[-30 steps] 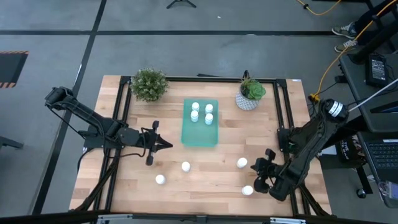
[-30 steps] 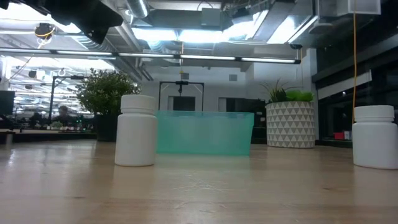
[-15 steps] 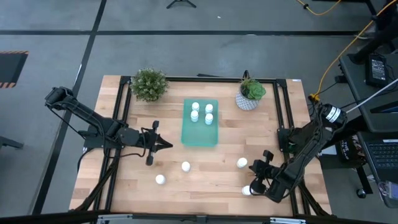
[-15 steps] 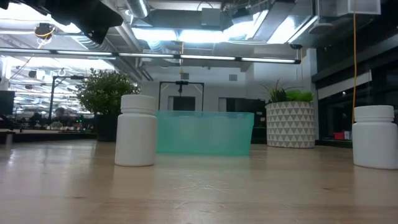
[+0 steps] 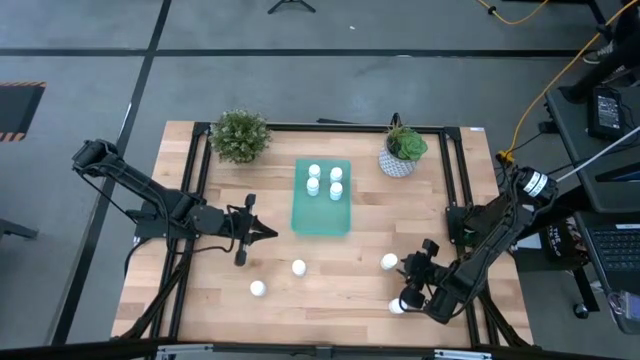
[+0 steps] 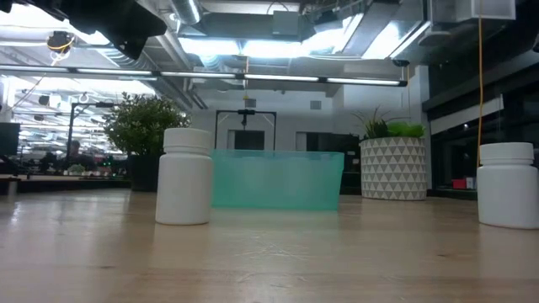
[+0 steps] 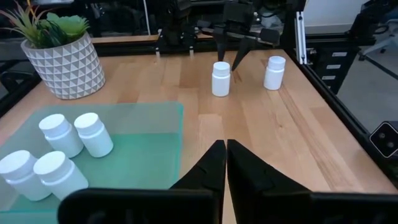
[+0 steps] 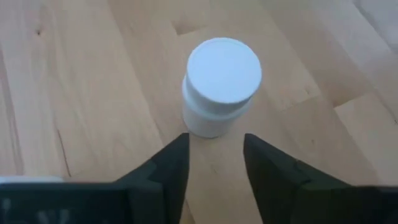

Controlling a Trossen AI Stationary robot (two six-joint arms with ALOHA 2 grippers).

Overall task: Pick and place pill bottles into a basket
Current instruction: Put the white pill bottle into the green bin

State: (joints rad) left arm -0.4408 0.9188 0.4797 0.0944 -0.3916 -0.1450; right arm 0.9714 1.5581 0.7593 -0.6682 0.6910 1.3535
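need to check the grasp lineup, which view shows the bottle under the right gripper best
The right wrist view: the pill bottle stands upright, close ahead of the open right gripper. The high view shows it small, just clear of the arm. The left wrist view shows it far off.

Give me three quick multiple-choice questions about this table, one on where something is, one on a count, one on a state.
1. The right claw is above:
A. the tray
B. a pill bottle near the table's front right
C. a plant

2. Bottles in the teal tray:
A. four
B. one
C. seven

3. The left claw is:
A. open wide
B. holding a bottle
C. shut, empty

Answers:
1 B, the right wrist view looks down on a bottle on bare wood.
2 A, the high view shows four caps.
3 C, its fingers meet with nothing between.
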